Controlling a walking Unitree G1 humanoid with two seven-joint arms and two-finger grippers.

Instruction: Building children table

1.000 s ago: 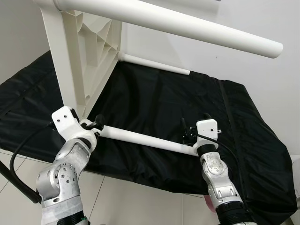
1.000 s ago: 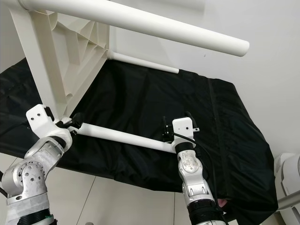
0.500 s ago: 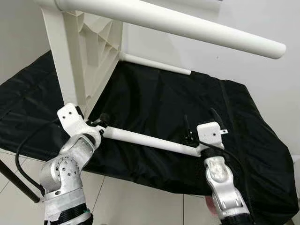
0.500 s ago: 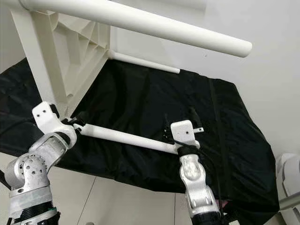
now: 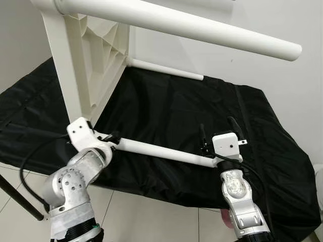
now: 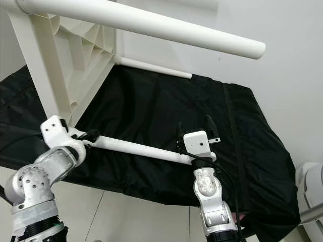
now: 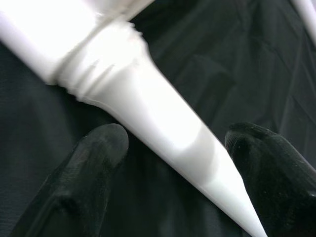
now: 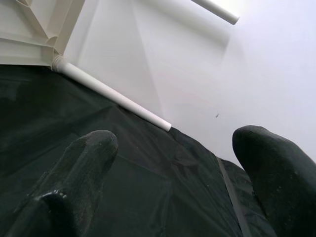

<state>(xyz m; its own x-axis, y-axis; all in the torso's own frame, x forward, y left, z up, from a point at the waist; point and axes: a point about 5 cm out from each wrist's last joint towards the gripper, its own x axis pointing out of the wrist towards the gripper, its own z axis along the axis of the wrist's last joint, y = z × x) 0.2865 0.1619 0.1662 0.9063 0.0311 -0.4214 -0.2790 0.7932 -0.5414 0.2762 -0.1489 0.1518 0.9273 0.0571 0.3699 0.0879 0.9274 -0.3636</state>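
Note:
A white children's table point(image 5: 96, 60) stands on its side on a black cloth point(image 5: 166, 101). One leg point(image 5: 202, 30) juts out high overhead, and another point(image 5: 166, 69) lies at the back. The near leg point(image 5: 161, 151) runs between my two grippers, and its threaded joint point(image 7: 103, 59) sits at the table's corner. My left gripper point(image 5: 110, 137) is open, its fingers point(image 7: 94, 158) straddling this leg close to the joint. At the leg's free end my right gripper point(image 5: 216, 124) points forward, open, with nothing between its fingers point(image 8: 84, 163).
The black cloth drapes over a low platform whose front edge point(image 5: 151, 189) is just past my arms. Tiled floor point(image 5: 151, 217) lies below it and a white wall point(image 5: 282, 80) behind. A dark rod point(image 5: 15, 196) slants at the lower left. A white object point(image 6: 310, 176) stands at the right.
My left wrist has shifted rightward and slightly lower along the near leg. The right gripper's fingers have spread wider. The leg itself stays in place.

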